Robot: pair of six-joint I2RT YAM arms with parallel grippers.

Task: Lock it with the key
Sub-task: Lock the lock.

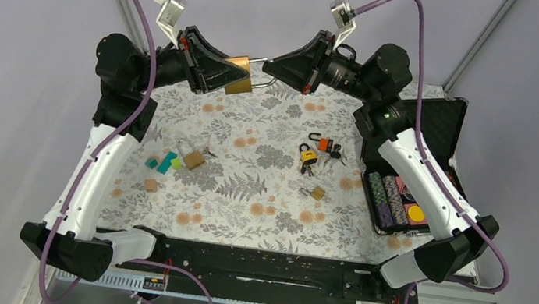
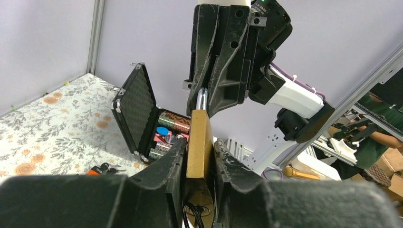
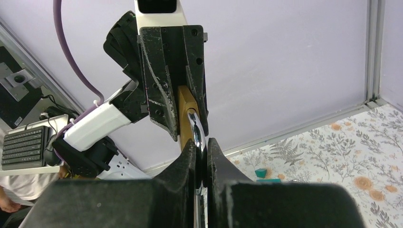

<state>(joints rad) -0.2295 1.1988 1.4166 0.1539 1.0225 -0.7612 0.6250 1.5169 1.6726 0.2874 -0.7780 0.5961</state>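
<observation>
A brass padlock (image 1: 240, 76) hangs in the air over the back of the table, with my left gripper (image 1: 231, 72) shut on its body. The left wrist view has the brass body (image 2: 199, 123) upright, pinched between the left gripper (image 2: 200, 141) fingers. Its chrome shackle (image 1: 261, 83) points right. My right gripper (image 1: 276, 66) faces the left one and is shut on the shackle (image 3: 196, 126), which is squeezed between the right gripper (image 3: 201, 142) fingers. A bunch of keys (image 1: 337, 155) lies on the floral mat; no key shows in either gripper.
An open black case (image 1: 401, 201) of poker chips stands at the right. Small padlocks (image 1: 308, 157) (image 1: 317, 194) lie mid-table, another padlock (image 1: 191, 156) lies at the left beside coloured blocks (image 1: 164, 162). Purple cables loop above both arms.
</observation>
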